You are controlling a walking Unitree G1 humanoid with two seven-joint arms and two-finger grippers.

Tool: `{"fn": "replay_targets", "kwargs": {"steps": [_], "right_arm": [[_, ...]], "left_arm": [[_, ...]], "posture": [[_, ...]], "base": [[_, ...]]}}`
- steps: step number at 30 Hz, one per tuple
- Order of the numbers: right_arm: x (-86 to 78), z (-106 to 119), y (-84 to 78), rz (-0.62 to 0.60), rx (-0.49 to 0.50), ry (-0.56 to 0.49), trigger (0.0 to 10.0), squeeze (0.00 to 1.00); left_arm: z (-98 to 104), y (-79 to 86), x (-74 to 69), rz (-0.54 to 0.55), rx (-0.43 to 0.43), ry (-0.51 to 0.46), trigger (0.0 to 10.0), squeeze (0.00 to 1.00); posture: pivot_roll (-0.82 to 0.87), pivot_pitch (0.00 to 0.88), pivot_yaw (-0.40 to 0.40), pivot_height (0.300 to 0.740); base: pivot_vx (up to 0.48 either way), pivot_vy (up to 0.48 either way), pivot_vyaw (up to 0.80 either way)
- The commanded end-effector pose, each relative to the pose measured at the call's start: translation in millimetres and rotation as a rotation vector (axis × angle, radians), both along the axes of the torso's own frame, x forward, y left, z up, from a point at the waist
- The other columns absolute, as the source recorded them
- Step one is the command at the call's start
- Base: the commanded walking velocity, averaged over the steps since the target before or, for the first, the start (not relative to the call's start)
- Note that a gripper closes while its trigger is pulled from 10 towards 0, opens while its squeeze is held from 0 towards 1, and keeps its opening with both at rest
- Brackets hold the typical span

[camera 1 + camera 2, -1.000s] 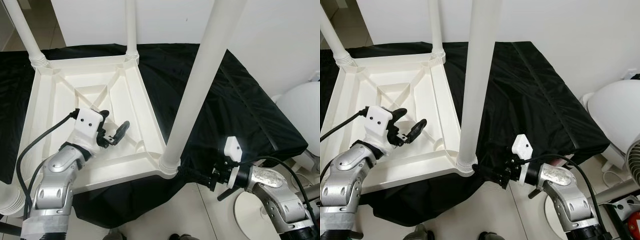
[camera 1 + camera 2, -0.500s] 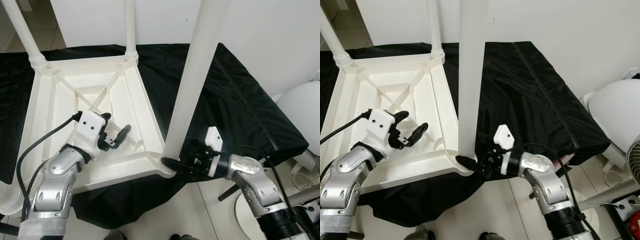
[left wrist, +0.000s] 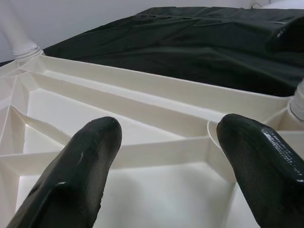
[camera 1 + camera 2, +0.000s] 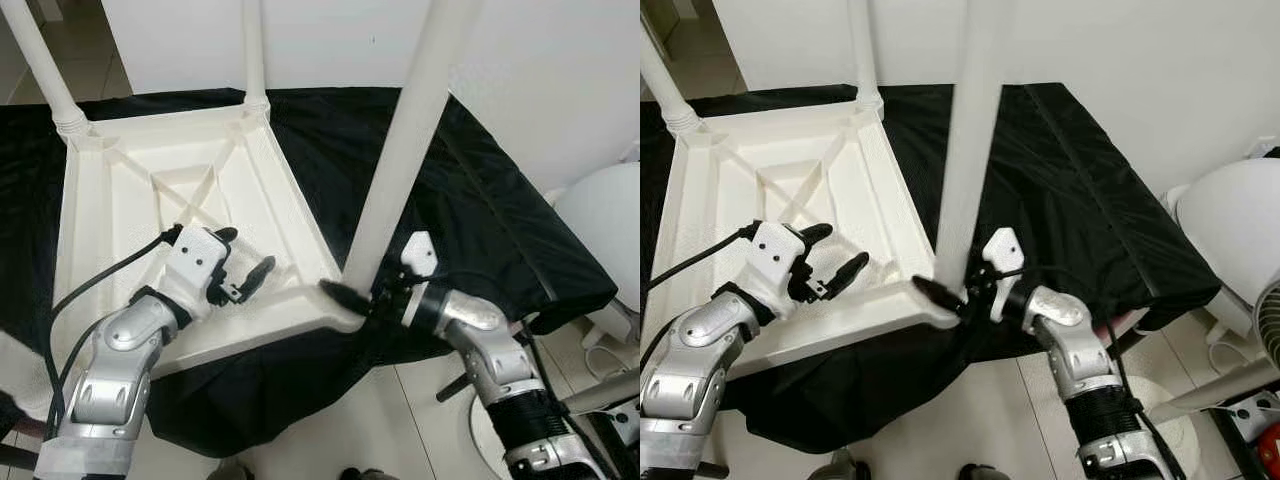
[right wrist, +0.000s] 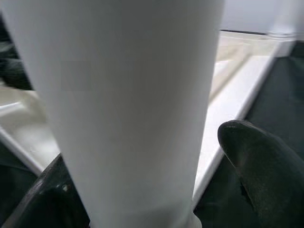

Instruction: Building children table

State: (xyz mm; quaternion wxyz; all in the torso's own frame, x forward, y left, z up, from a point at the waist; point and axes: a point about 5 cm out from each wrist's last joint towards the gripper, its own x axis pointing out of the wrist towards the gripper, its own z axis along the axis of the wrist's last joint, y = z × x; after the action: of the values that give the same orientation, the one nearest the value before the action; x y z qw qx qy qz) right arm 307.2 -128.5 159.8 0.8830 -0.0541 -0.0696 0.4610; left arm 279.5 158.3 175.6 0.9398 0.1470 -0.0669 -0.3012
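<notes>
A white children's table (image 4: 120, 200) lies upside down on a black cloth, its legs pointing up. The near right leg (image 4: 400, 160) leans to the right and looks blurred. At the foot of that leg my right gripper (image 4: 355, 295) is open around it, one black finger on each side. In the right wrist view the leg (image 5: 133, 95) stands between the two fingers (image 5: 266, 175). My left gripper (image 4: 245, 255) hovers open over the table's ribbed underside near its front rail, holding nothing. The left wrist view has its fingers (image 3: 80, 166) apart above the white ribs (image 3: 156, 118).
Two more legs rise at the far left corner (image 4: 40, 60) and the far middle corner (image 4: 252, 50). The black cloth (image 4: 480, 200) drapes over the edge toward me. A white rounded object (image 4: 600, 220) stands at the right. Tiled floor (image 4: 380, 430) lies below.
My right gripper came in from the right and put its open fingers around the foot of the near right leg. The leg tilted and the table's near corner shifted away. The left gripper edged right.
</notes>
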Motion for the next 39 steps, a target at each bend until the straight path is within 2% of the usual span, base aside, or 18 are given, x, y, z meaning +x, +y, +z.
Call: {"fn": "replay_targets", "kwargs": {"steps": [1, 4, 9, 10, 11, 12, 14, 15, 20, 26, 27, 28, 29, 33, 34, 35, 36, 39], "right_arm": [[2.3, -2, -6.5, -0.033, -0.003, 0.009, 10.0, 0.0], [6.8, -2, -12.8, -0.068, -0.009, 0.002, 10.0, 0.0], [5.4, -5, -10.4, -0.099, 0.023, 0.032, 10.0, 0.0], [5.4, -7, -8.8, -0.108, 0.019, 0.036, 8.9, 0.0], [5.4, -7, -8.8, -0.108, 0.019, 0.036, 8.9, 0.0], [5.2, -8, -8.4, -0.115, 0.015, 0.035, 8.0, 0.0], [5.6, -9, -8.3, -0.119, 0.013, 0.031, 8.0, 0.0], [4.8, -10, -8.6, -0.131, 0.025, 0.04, 0.0, 0.0], [2.8, -11, -11.8, -0.211, 0.064, 0.058, 0.0, 0.0], [2.8, -11, -12.6, -0.275, 0.05, 0.056, 0.0, 0.0], [1.6, -11, -11.0, -0.33, 0.054, 0.052, 8.1, 0.0], [1.6, -11, -11.0, -0.33, 0.054, 0.052, 8.1, 0.0], [-0.4, -10, -7.8, -0.376, 0.065, 0.045, 10.0, 0.0], [-4.5, -9, -1.8, -0.474, 0.086, 0.043, 10.0, 0.0], [-7.9, -11, 4.0, -0.543, 0.101, 0.066, 10.0, 0.0], [-7.9, -11, 4.0, -0.543, 0.101, 0.066, 10.0, 0.0], [-10.3, -14, 10.3, -0.622, 0.136, 0.106, 10.0, 0.0], [-11.4, -15, 12.3, -0.65, 0.148, 0.12, 10.0, 0.0]], "left_arm": [[0, -4.6, -3.9, -0.056, 0.016, -0.003, 10.0, 0.0], [0, -9.3, -4.9, -0.065, 0.001, 0.002, 10.0, 0.0], [-3, -21.4, -9.2, -0.085, -0.03, 0.016, 10.0, 0.0], [-5, -25.1, -10.8, -0.094, -0.04, 0.029, 10.0, 0.0], [-5, -25.1, -10.8, -0.094, -0.04, 0.029, 10.0, 0.0], [-6, -28.1, -12.3, -0.101, -0.047, 0.039, 10.0, 0.0], [-7, -30.1, -13.3, -0.106, -0.051, 0.045, 10.0, 0.0], [-8, -33.6, -14.5, -0.109, -0.057, 0.051, 10.0, 0.0], [-8, -39.7, -16.6, -0.111, -0.063, 0.056, 10.0, 0.0], [-8, -39.5, -16.1, -0.108, -0.063, 0.064, 10.0, 0.0], [-7, -38.9, -15.1, -0.103, -0.067, 0.056, 10.0, 0.0], [-7, -38.9, -15.1, -0.103, -0.067, 0.056, 10.0, 0.0], [-5, -38.5, -14.1, -0.097, -0.071, 0.049, 10.0, 0.0], [-4, -37.7, -12.9, -0.084, -0.077, 0.041, 10.0, 0.0], [-4, -38.2, -13.0, -0.08, -0.079, 0.045, 10.0, 0.0], [-4, -38.2, -13.0, -0.08, -0.079, 0.045, 10.0, 0.0], [-4, -39.6, -12.6, -0.075, -0.079, 0.044, 10.0, 0.0], [-4, -40.0, -12.7, -0.073, -0.079, 0.043, 10.0, 0.0]], "posture": [[0.13, 0.132, -0.02, 0.74], [0.12, 0.131, -0.02, 0.74], [0.11, 0.131, -0.025, 0.74], [0.11, 0.131, -0.025, 0.74], [0.11, 0.131, -0.025, 0.74], [0.09, 0.132, -0.02, 0.74], [0.09, 0.132, -0.02, 0.74], [0.08, 0.132, -0.017, 0.74], [0.07, 0.131, -0.014, 0.74], [0.07, 0.131, -0.014, 0.74], [0.06, 0.137, -0.016, 0.74], [0.06, 0.137, -0.016, 0.74], [0.06, 0.138, -0.016, 0.74], [0.06, 0.139, -0.016, 0.74], [0.05, 0.142, -0.018, 0.74], [0.05, 0.142, -0.018, 0.74], [0.05, 0.142, -0.02, 0.74], [0.05, 0.144, -0.019, 0.74]], "base": [[0.0, 0.0, 0.0], [0.0, 0.0, 0.0], [0.0, 0.0, 0.0], [0.0, 0.0, 0.0], [0.0, 0.0, 0.0], [0.0, 0.0, 0.0], [0.0, 0.0, 0.0], [0.0, 0.0, 0.0], [0.0, 0.0, 0.0], [0.0, 0.0, 0.0], [0.0, 0.0, 0.0], [0.0, 0.0, 0.0], [0.0, 0.0, 0.0], [0.0, 0.0, 0.0], [0.0, 0.0, 0.0], [0.0, 0.0, 0.0], [0.0, 0.0, 0.0], [0.0, 0.0, 0.0]]}}
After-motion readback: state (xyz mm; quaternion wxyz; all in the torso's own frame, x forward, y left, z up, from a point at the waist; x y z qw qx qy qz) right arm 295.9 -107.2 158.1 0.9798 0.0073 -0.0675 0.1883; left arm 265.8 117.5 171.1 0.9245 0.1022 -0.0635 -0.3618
